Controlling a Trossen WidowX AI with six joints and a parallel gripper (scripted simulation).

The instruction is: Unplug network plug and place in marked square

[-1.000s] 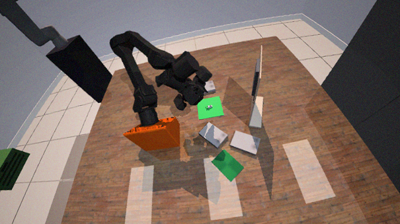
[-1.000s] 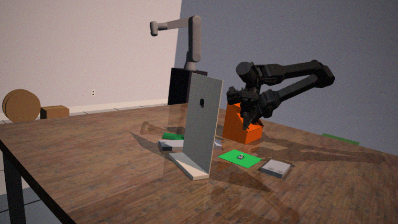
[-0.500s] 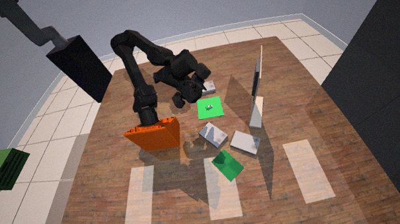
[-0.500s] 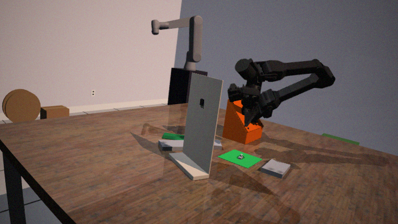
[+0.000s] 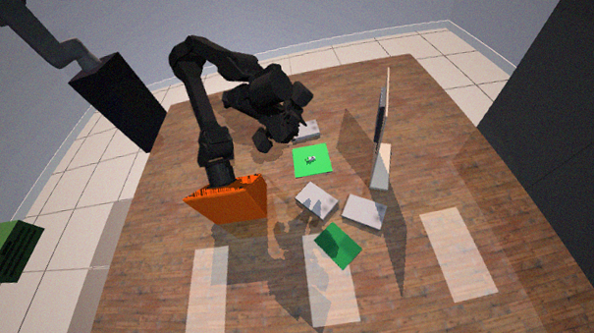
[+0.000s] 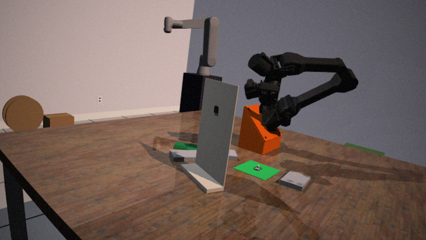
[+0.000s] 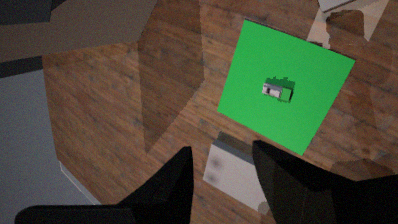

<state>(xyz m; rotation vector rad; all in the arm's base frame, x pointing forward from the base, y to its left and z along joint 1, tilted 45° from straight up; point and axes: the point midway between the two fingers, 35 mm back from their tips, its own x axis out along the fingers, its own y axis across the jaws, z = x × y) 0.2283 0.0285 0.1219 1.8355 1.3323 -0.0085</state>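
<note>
The small grey network plug (image 5: 311,158) (image 6: 258,168) (image 7: 277,89) lies on the table inside the marked green square (image 5: 322,165) (image 6: 266,173) (image 7: 260,55), near its middle. The upright grey panel (image 5: 381,155) (image 6: 216,139) stands beside the square, and its dark socket (image 6: 216,110) holds nothing. My gripper (image 5: 282,134) (image 6: 269,125) (image 7: 222,151) hangs in the air above the table, off the square's edge on the arm's side. Its fingers stand apart with nothing between them, and it touches nothing.
A flat grey block (image 5: 307,131) (image 6: 295,180) (image 7: 230,172) lies below the gripper. Two more grey blocks (image 5: 316,199) (image 5: 363,211) and a green block (image 5: 337,245) lie in front of the square. The arm's orange base (image 5: 231,201) (image 6: 258,134) stands to the left.
</note>
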